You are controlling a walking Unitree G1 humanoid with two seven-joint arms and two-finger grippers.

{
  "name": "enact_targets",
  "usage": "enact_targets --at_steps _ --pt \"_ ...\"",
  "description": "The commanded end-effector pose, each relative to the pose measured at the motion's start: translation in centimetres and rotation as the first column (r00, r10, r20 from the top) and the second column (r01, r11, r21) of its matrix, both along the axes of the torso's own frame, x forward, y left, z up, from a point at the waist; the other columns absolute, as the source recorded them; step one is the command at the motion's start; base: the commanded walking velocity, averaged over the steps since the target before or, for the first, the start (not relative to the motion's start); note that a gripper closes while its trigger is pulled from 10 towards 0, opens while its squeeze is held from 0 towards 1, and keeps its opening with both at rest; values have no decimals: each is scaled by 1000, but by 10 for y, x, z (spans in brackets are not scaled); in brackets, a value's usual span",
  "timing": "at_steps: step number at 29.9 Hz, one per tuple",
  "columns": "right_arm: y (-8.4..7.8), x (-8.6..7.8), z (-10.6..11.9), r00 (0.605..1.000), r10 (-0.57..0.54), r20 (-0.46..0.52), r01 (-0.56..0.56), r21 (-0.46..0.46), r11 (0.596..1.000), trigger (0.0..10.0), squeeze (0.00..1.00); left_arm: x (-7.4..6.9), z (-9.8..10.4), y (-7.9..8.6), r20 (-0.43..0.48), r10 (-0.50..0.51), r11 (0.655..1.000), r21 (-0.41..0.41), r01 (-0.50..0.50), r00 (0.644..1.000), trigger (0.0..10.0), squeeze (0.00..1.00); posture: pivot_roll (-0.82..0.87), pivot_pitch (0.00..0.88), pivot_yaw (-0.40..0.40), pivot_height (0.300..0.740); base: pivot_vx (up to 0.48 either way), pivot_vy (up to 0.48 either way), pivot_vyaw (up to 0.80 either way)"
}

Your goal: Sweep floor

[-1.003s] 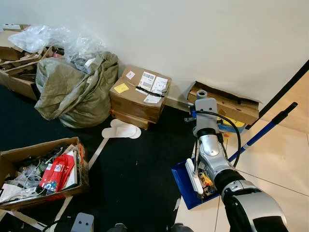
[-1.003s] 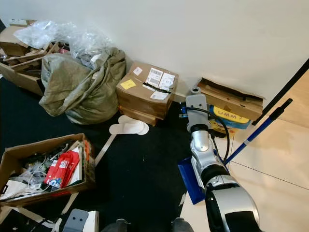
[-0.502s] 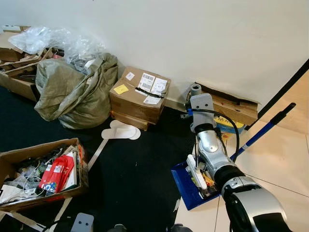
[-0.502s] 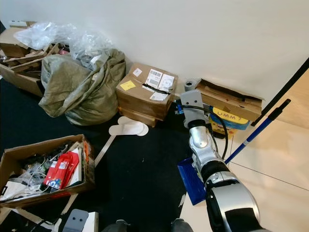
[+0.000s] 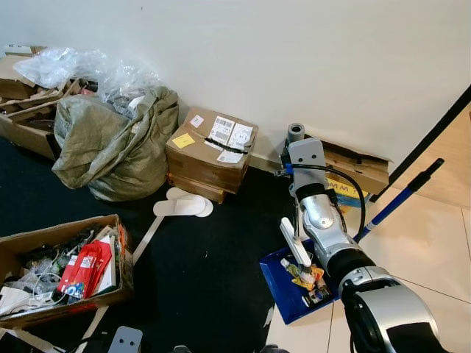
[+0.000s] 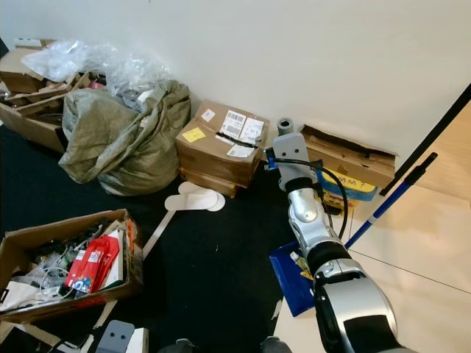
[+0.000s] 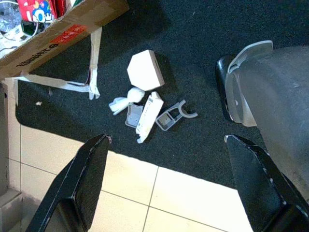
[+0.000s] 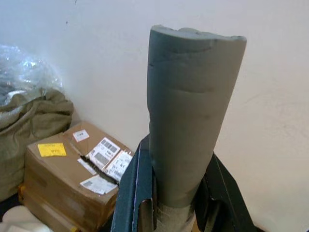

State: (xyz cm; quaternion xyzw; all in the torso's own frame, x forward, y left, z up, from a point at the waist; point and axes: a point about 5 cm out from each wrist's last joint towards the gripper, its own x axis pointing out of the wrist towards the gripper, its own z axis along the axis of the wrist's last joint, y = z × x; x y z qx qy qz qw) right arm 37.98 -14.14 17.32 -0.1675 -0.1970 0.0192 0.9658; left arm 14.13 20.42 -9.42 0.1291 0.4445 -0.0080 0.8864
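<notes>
Gripping a grey foam-padded handle [image 8: 193, 111], the right gripper [image 8: 176, 212] is clamped round it, its black fingers [image 8: 133, 193] pressing either side of the foam; in the head views the handle's top [image 5: 296, 132] is poking up just above the silver right arm [image 5: 324, 228], near the wall. Below that arm a blue dustpan [image 5: 283, 283] is sitting at the edge of the black carpet [image 5: 199, 272], where it meets the pale tiles [image 5: 434, 243], loaded with colourful litter [image 5: 309, 278] and a white strip [image 5: 295, 241] leaning across it. The dustpan's blue-and-black handle is slanting away to the right, over the tiles. Farther left, a taped cardboard box [image 5: 213, 151] is resting against the wall beside a slumped olive sack [image 5: 110, 143], with white slippers [image 5: 184, 206] just in front. At near left an open carton [image 5: 62, 268] is brimming with clutter. The left gripper [image 7: 166, 188] is hanging low with its fingers [image 7: 84, 179] spread wide apart, over small white and grey scraps [image 7: 145, 106] lying on the carpet close to the tile edge.
</notes>
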Motion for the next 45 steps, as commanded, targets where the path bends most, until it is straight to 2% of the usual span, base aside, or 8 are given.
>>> enact_targets --at_steps 1,12,17,19,28,33,36,45 --pt "4 2 23 994 34 106 -34 1 999 10000 0 -10 -5 -10 -40 -8 1000 -30 7 999 10000 0 -60 125 -25 740 0 0 0" --pt "20 3 47 979 77 191 -104 137 985 10000 0 -5 -4 -10 -34 -13 1000 -28 12 999 10000 0 -58 113 -20 740 0 0 0" --pt "44 6 58 971 187 149 -229 350 908 10000 0 0 -2 -8 -30 -7 1000 -19 6 1000 10000 0 -61 101 -16 740 0 0 0" --pt "48 6 55 969 214 123 -245 368 897 10000 0 1 -2 -8 -27 -5 1000 -18 4 1000 10000 0 -61 100 -16 740 0 0 0" --pt "67 -2 3 901 418 -116 -355 356 864 10000 0 14 2 -6 -11 21 1000 -5 -21 1000 10000 0 -59 83 -8 740 0 0 0" --pt "60 -12 -48 854 391 -343 -252 383 888 10000 0 21 5 -5 -11 27 1000 8 -26 1000 10000 0 -59 53 1 740 0 0 0" --pt "46 -28 -93 768 349 -537 -164 362 918 10000 0 23 5 -5 -24 16 1000 17 -15 1000 10000 0 -62 29 7 740 0 0 0" --pt "34 -49 -123 729 321 -604 -185 277 943 10000 0 26 5 -10 -30 -12 1000 15 12 999 10000 0 -70 0 6 740 0 0 0"
